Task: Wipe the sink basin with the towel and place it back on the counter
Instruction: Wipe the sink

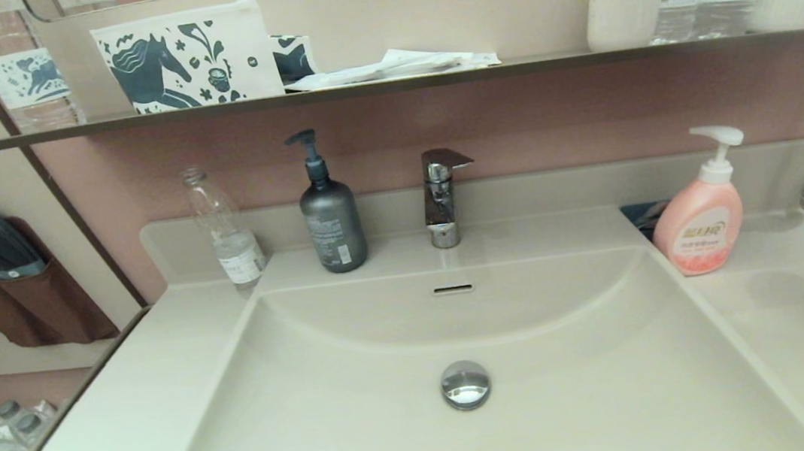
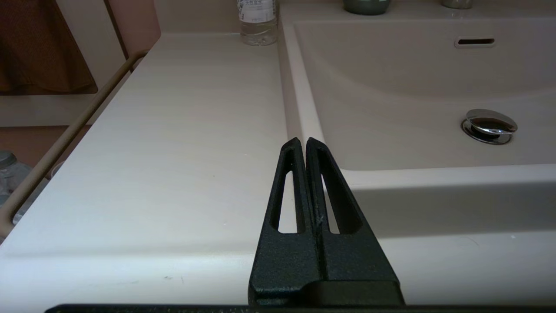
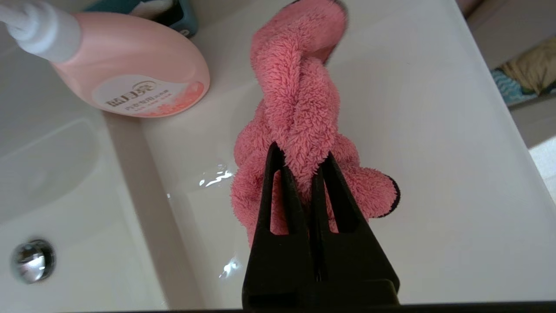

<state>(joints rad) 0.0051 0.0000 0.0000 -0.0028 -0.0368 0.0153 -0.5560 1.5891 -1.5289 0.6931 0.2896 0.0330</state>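
Right pincer [image 3: 304, 163] clamps the towel [image 3: 299, 108] above the worktop [image 3: 434, 152]; whether the sink basin [image 1: 364, 426] was wiped cannot be told.

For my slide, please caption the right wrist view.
Right gripper pinching the pink towel above the counter.

No wording can be read for certain: the labels on the pink pump soap bottle [image 3: 130, 74], grey pump bottle [image 1: 332, 222] and clear water bottle [image 1: 227, 234] carry print too small to decipher.
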